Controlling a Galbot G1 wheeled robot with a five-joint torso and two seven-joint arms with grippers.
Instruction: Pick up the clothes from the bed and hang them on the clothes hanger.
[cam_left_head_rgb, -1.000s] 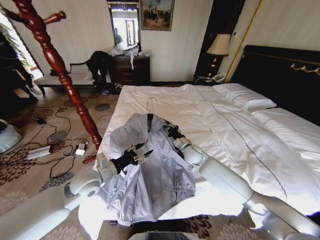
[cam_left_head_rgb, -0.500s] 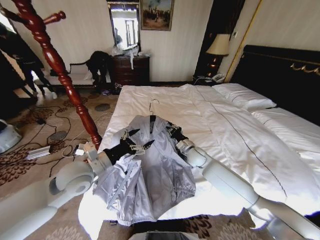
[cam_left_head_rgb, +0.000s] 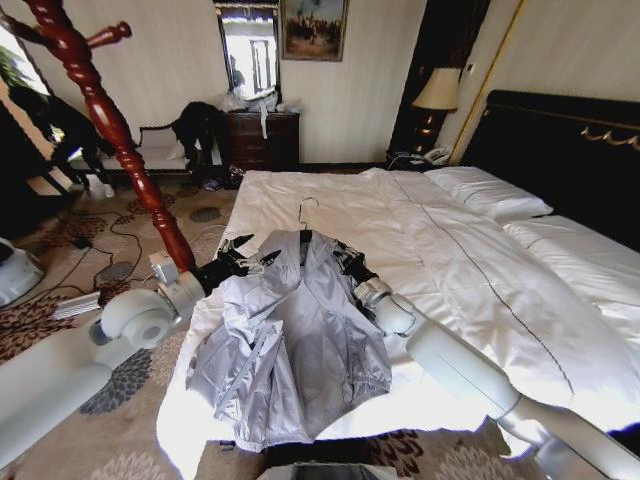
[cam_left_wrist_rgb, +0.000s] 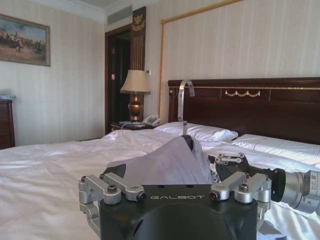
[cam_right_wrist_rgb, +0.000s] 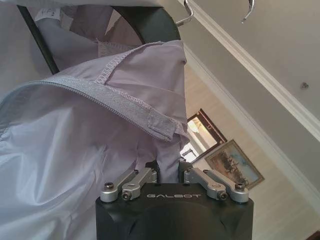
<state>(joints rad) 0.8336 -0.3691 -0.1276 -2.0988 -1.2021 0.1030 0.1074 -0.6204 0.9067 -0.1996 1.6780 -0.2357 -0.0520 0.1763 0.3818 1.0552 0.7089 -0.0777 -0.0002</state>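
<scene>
Since the earlier frames the left gripper has been drawn off the front of the jacket and out toward the bed's left edge, where it is now seen at the jacket's left shoulder with its fingers spread apart and nothing between them. In the left wrist view the same open fingers are seen pointing across the bed at the raised collar of the jacket, without touching it.

The right gripper is kept at the jacket's right shoulder. In the right wrist view its fingers are seen pressed close together on a fold of the grey fabric, so the jacket is pinched there.

The light grey jacket is spread on the white duvet near the foot corner of the bed, collar toward the bed's far side and gathered hem toward the robot, its lower left part hanging over the bed's edge. The clothes hanger is seen at the collar, its black neck inside the jacket and its silver hook standing clear above the fabric. A red turned wooden post stands to the left of the bed, beyond the left arm.
</scene>
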